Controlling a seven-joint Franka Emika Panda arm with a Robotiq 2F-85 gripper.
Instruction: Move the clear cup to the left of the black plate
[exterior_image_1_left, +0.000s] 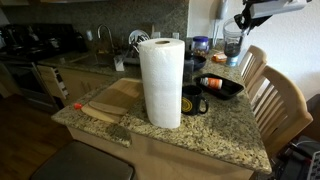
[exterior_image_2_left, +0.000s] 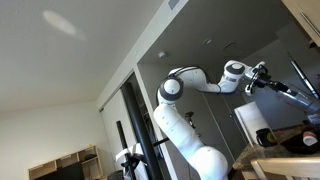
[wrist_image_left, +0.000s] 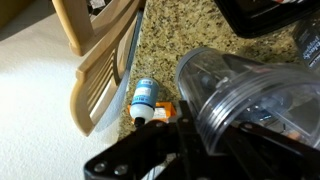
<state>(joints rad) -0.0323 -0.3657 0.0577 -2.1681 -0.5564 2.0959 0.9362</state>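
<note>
My gripper (exterior_image_1_left: 240, 22) is shut on the clear cup (exterior_image_1_left: 233, 43) and holds it in the air above the far right end of the granite counter (exterior_image_1_left: 230, 130). The black plate (exterior_image_1_left: 220, 87) lies on the counter below and nearer the camera, with something on it. In the wrist view the clear cup (wrist_image_left: 245, 95) lies tilted between my jaws (wrist_image_left: 200, 135), and the black plate (wrist_image_left: 270, 15) shows at the top right. In an exterior view the arm is raised with the gripper (exterior_image_2_left: 262, 78) at the right; the cup is hard to make out there.
A tall paper towel roll (exterior_image_1_left: 160, 82) stands mid-counter, with a black mug (exterior_image_1_left: 192, 100) beside it. A clear container with a blue lid (exterior_image_1_left: 200, 45) stands at the back. Wooden chairs (exterior_image_1_left: 275, 100) line the counter's right side. A small blue-labelled bottle (wrist_image_left: 145, 98) lies on the counter.
</note>
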